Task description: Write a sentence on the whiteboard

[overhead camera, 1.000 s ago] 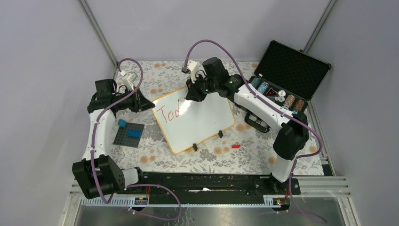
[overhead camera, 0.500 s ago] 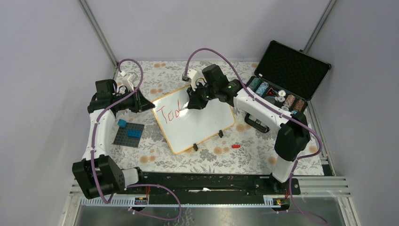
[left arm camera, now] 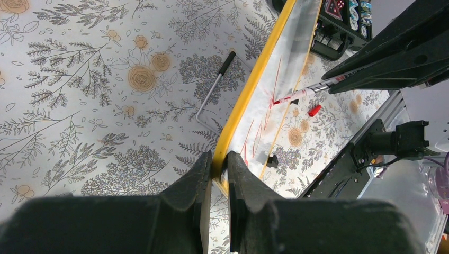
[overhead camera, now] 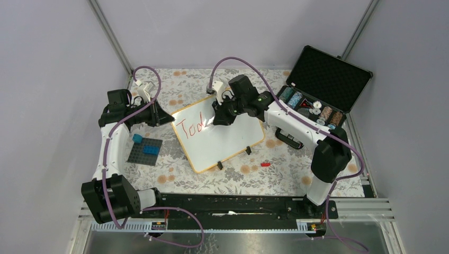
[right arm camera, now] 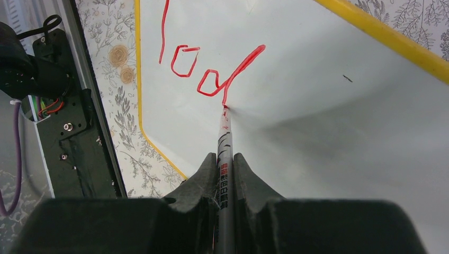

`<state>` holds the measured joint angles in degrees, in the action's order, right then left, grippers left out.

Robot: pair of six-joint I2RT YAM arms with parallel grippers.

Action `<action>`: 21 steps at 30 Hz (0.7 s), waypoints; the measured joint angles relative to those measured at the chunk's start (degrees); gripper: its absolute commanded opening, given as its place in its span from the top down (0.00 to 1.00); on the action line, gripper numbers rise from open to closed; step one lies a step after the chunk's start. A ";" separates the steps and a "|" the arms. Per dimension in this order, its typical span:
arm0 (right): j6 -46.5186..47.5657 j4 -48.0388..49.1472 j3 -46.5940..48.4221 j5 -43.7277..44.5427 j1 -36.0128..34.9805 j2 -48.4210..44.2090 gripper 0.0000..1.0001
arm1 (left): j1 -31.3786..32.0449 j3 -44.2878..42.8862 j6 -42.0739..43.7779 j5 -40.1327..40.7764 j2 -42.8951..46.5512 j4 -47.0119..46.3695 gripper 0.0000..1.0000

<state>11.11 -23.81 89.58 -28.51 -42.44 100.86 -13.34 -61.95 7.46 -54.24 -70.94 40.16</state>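
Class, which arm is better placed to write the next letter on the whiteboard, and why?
Right. The right gripper holds the marker, tip on the whiteboard beside "Tod"; the left gripper only clamps the rim.

whiteboard [overhead camera: 222, 135]: smooth, shiny white, yellow rim | bench [overhead camera: 254, 174]: matt flowery cloth | case [overhead camera: 328, 76]: bumpy black foam inside | marker [right arm camera: 224, 138]: smooth plastic | near rail [overhead camera: 365, 209]: bare grey metal, ridged

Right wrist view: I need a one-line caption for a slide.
Right tool clamps a red marker, its tip at the red "Tod" on the whiteboard.
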 measured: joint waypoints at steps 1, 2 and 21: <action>0.07 -0.11 0.00 0.00 0.00 -0.11 1.00 | 0.00 0.00 0.00 -0.02 0.00 0.00 1.00; 0.15 -0.24 0.00 0.07 0.00 -0.31 1.00 | 0.00 0.00 0.00 -0.04 0.00 0.02 1.00; 1.88 -1.01 -0.33 -1.05 2.71 -4.07 1.00 | 0.00 0.02 0.00 -0.20 0.02 0.02 1.00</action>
<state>12.99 -24.82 89.25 -29.56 -39.72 96.79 -13.34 -61.93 7.46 -54.43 -70.91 40.18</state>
